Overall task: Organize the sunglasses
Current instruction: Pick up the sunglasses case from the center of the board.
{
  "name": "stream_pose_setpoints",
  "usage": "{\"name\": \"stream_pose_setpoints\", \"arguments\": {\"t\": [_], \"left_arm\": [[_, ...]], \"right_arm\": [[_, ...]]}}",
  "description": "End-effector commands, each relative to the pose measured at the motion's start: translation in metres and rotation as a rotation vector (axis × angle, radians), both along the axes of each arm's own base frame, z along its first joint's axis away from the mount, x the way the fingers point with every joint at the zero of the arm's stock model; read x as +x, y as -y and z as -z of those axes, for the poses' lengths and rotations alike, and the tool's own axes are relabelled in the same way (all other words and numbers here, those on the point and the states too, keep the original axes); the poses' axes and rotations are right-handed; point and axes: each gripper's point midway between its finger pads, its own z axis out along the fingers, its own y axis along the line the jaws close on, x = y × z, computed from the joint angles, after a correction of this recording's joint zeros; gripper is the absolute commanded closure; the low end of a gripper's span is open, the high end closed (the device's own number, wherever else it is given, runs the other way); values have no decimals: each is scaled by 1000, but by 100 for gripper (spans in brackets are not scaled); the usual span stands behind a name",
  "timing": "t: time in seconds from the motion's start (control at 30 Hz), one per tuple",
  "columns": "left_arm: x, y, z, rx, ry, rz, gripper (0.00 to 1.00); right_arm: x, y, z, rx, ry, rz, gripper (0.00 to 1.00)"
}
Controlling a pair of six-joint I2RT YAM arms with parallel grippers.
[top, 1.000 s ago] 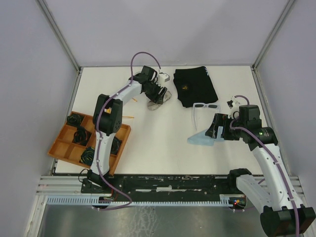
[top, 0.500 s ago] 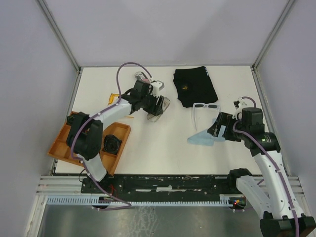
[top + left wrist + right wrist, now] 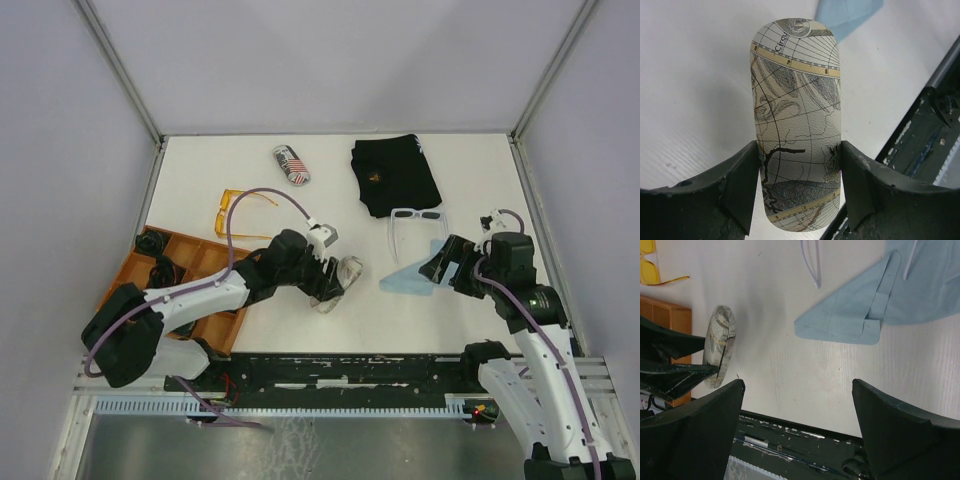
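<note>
"What sits in front of the right gripper (image 3: 797, 390)?"

"Its fingers (image 3: 695, 430) stand wide apart over bare table (image 3: 780, 315). Ahead and to the right lies a folded light blue cloth (image 3: 850, 310), with the thin arms of the white sunglasses (image 3: 809, 265) past it."

"And off to its left?"

"A map-printed case (image 3: 722, 330) on edge, pinched by the left gripper (image 3: 710, 355). Beyond that are a wooden tray (image 3: 665, 315) and the orange sunglasses (image 3: 647, 262)."

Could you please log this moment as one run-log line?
left claw: shut on map-print case | right claw: open near blue cloth | orange sunglasses, white sunglasses: on table
</note>
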Motion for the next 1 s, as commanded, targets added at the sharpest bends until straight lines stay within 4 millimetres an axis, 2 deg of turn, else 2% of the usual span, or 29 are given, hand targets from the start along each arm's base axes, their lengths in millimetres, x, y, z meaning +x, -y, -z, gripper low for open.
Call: {"name": "stream_pose_setpoints", "arguments": {"t": [0.0,0.07,0.17,0.27,0.4,0.5,0.6,0.77,0.9,0.97], "left_arm": [[-9,19,-40,-251,21,-61,69],[-12,18,-47,-308,21,-74,70],[-17,20,-56,-373,28,-60,82],[-20,25,-69,-425,34,-36,84],[-20,29,-104,-544,72,-33,86],[-23,30,-139,-652,105,-24,89],[-25,30,-182,-757,149,-6,91],[-35,29,-250,-879,217,52,97],[-42,22,-296,-962,269,75,97],[-46,19,-313,-1000,287,86,97]], "right_arm": [[9,-16,-10,105,83,-25,3],[8,-23,-11,150,103,-52,3],[9,-35,-14,215,137,-96,3],[11,-45,-21,281,177,-133,2],[11,-53,-34,336,259,-179,2],[8,-60,-54,378,361,-228,1],[2,-70,-89,447,500,-312,1],[-14,-81,-169,548,767,-455,1],[-27,-84,-220,600,904,-528,1],[-32,-85,-239,633,954,-547,1]]}}
